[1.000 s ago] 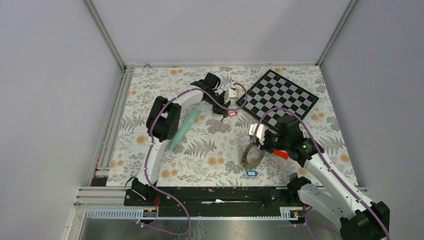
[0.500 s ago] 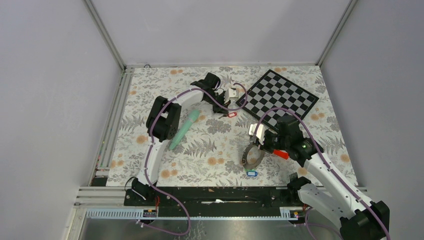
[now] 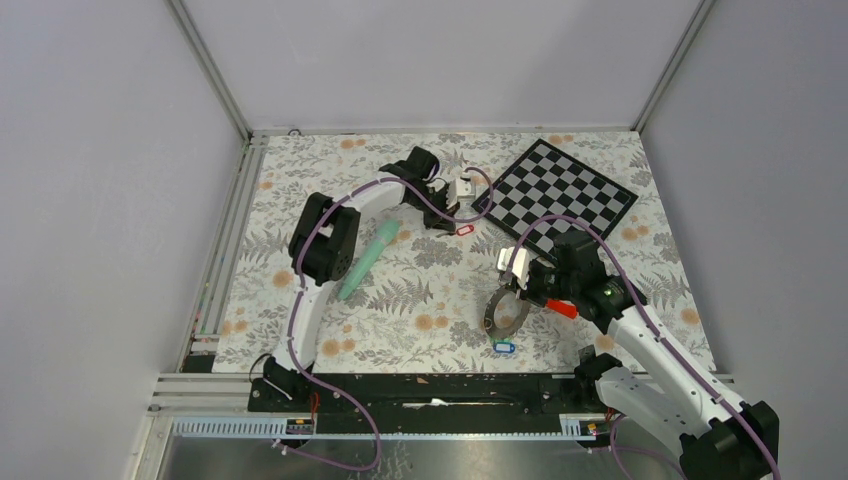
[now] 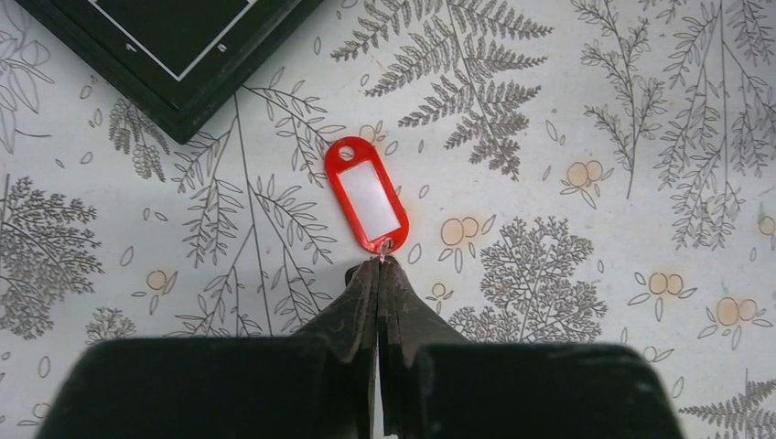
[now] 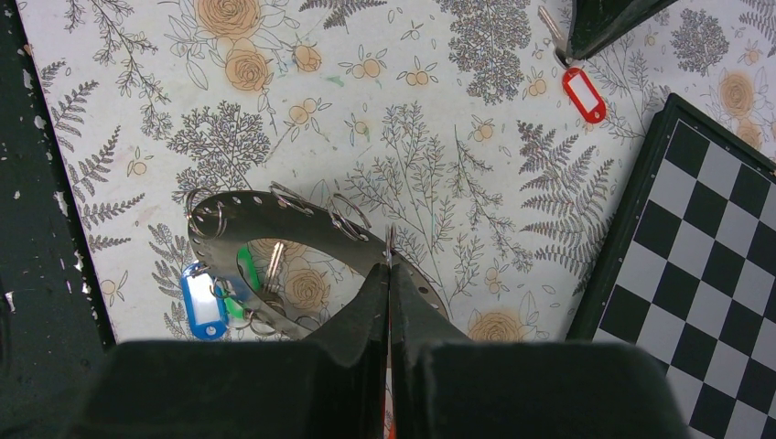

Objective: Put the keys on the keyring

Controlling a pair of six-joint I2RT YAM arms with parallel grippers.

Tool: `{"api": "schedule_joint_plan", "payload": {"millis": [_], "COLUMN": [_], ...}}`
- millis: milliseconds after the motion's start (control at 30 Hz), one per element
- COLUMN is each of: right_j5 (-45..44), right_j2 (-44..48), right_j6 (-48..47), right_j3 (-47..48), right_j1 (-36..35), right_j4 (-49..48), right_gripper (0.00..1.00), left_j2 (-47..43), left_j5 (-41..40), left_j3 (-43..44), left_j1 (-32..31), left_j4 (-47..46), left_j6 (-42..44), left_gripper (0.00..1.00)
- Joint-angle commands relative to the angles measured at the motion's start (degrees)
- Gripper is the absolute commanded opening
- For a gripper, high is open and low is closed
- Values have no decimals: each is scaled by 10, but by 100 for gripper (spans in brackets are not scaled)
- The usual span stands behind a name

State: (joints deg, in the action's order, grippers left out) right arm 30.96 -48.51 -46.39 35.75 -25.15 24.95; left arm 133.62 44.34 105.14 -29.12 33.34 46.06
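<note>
A red-tagged key lies on the floral cloth near the chessboard's corner. My left gripper is shut on the small metal ring at the tag's near end; the key's blade is hidden under the fingers. In the top view it sits at the back middle. The keyring, a flat grey perforated ring, stands tilted with my right gripper shut on its rim. A blue-tagged key and a green-tagged one hang from it. A red piece pokes out behind the right gripper.
A chessboard lies at the back right. A mint-green tube rests left of centre beside the left arm's elbow. The cloth ends at a black rail by the arm bases.
My left gripper has closed on the ring of the red-tagged key. The right gripper and the keyring have stayed where they were.
</note>
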Motion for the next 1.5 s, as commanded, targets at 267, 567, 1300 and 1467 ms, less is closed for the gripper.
{"api": "schedule_joint_plan", "payload": {"millis": [267,567,1300,1467], "right_j5": [3,3,0,0], "right_j2": [-6,-7,-8,-8], "right_j6": [6,6,6,5], "right_j3": [1,1,0,0], "right_j1": [3,3,3,3], "right_j4": [-2,-2,-2,-2], "right_gripper": [0,0,0,0], "left_j2": [-32,-26,-18,-12], "left_j5": [1,4,4,4], "left_j3": [-9,-10,-16,-15], "left_j1": [-1,-4,-12,-14], "left_j4": [-3,-3,-3,-3], "left_j6": [-2,4,14,16], "left_gripper": [2,9,17,20]}}
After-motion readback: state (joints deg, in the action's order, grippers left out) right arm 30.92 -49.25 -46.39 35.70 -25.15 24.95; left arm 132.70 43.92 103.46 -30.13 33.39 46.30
